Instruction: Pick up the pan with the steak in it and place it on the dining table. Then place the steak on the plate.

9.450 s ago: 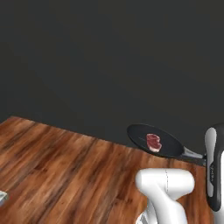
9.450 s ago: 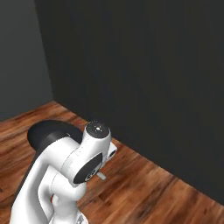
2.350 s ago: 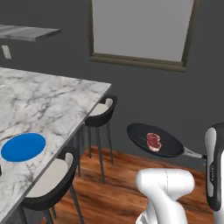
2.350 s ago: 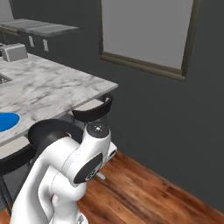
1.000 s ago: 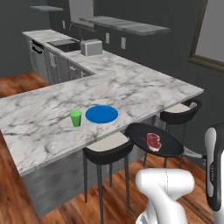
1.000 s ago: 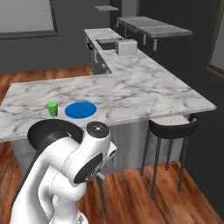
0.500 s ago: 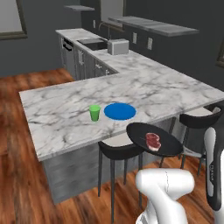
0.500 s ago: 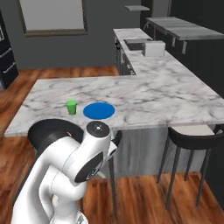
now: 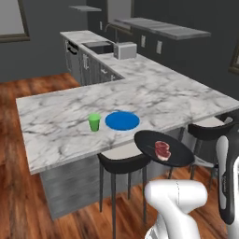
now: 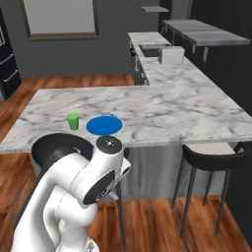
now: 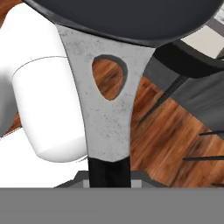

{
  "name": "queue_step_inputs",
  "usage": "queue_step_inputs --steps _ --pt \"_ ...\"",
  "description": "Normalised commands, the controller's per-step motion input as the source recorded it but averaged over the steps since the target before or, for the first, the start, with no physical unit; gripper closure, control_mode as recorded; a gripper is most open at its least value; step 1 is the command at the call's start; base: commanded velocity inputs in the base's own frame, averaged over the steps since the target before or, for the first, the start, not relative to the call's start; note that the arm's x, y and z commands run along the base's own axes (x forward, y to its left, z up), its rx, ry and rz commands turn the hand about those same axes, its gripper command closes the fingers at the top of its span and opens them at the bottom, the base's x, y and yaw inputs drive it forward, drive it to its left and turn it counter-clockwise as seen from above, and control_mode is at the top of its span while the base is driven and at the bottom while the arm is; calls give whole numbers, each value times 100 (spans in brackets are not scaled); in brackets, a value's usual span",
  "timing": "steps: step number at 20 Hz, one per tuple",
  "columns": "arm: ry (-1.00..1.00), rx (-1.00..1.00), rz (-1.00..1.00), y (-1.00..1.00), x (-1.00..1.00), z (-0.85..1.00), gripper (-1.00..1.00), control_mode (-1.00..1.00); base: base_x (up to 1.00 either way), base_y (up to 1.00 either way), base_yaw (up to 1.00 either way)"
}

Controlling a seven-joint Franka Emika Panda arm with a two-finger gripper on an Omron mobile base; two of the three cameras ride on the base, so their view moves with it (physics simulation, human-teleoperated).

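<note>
The black pan (image 9: pixel 150 140) hangs level in the air in front of my arm, with the small red steak (image 9: pixel 163 149) lying in it. My gripper (image 11: pixel 109 174) is shut on the pan's grey-and-black handle (image 11: pixel 106 118), which runs up the hand view to the pan's rim (image 11: pixel 131 19). In the right base view the pan (image 10: pixel 53 147) is partly hidden behind my arm. The blue plate (image 9: pixel 122 120) lies on the marble dining table (image 9: pixel 60 126), just beyond and left of the pan. The plate (image 10: pixel 104 125) sits near the table's (image 10: pixel 167 110) front edge.
A small green cup (image 9: pixel 94 122) stands left of the plate. A black stool (image 9: pixel 122 162) is tucked under the table edge below the pan, and another stool (image 10: pixel 211 150) stands to the right. A toaster (image 9: pixel 125 50) and a sink (image 9: pixel 98 45) are on the far counter.
The whole picture has shifted as the base drove: the table and plate now stand closer and more square-on. The pan and steak keep their place relative to my arm.
</note>
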Motion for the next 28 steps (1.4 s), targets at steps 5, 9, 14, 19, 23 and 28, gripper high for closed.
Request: queue_step_inputs --steps 5,9,14,19,23,28 --pt "0 0 0 0 0 0 100 100 35 -63 13" --pt "0 0 0 0 0 0 100 100 34 -62 14" --pt "0 0 0 0 0 0 100 100 36 -66 12" --pt "0 0 0 0 0 0 100 100 27 -62 10" --pt "0 0 0 0 0 0 100 100 2 -32 3" --pt "0 0 0 0 0 0 100 100 7 -7 0"
